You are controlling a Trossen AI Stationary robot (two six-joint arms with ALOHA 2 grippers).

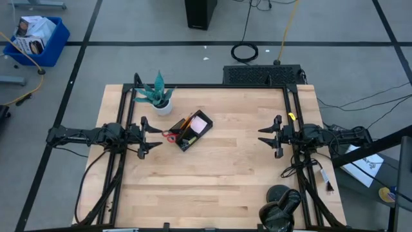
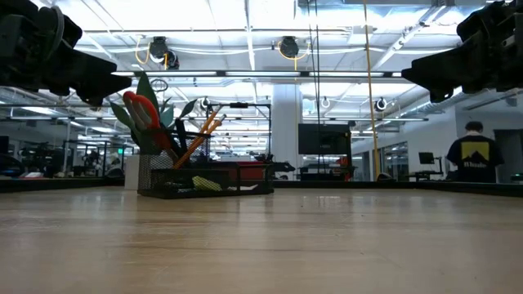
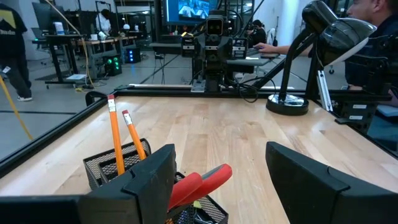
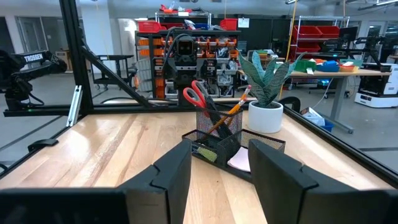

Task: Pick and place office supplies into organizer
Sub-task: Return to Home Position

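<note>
The organizer (image 1: 193,132) sits just beside the spread left gripper (image 1: 159,136), well apart from the spread right gripper (image 1: 260,136); a background arm (image 4: 37,59) reads TROSSEN

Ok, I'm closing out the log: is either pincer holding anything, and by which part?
Nothing is held. The left pincer and the right pincer are both open and empty, apart from the black desk organizer where the red-handled scissors stand.

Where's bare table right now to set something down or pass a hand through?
Bare: the wide stretch of table between the organizer and the right hand, and the strip along the edge opposite the plant, except where the black lamp stands. Crowded: the plant's corner, where plant, organizer and left hand sit close.
</note>
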